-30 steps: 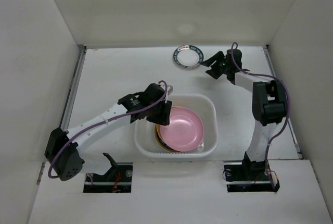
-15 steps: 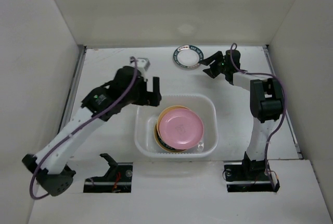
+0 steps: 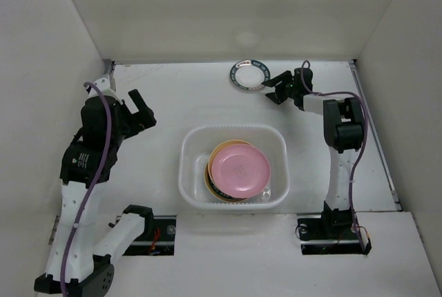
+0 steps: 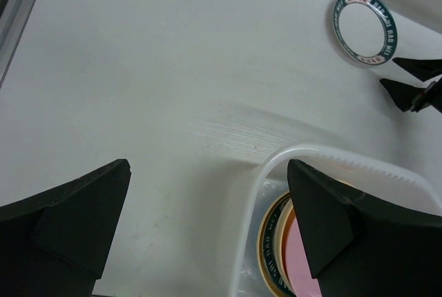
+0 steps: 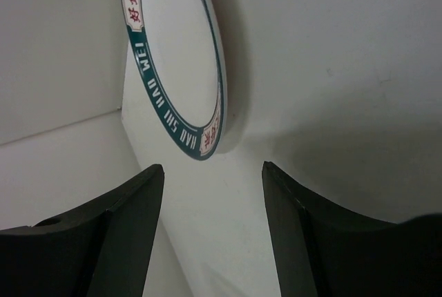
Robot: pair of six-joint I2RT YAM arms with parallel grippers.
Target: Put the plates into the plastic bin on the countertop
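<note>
Since a second ago the left arm has pulled back from the plastic bin (image 3: pixel 185 173) to the left side of the countertop (image 3: pixel 173 97). Left gripper (image 3: pixel 141 109) now stands fully spread, holding nothing. Pink plate (image 3: pixel 239 170) lies on top of the stack inside the bin, with a yellow-orange plate (image 3: pixel 221 149) showing at its edge beneath. Right gripper (image 3: pixel 275 88) sits near the far wall, jaws apart and unclenched, fingertips just beside the green-rimmed plate (image 3: pixel 249 75). That plate lies flat on the countertop, outside the bin; contact cannot be confirmed
</note>
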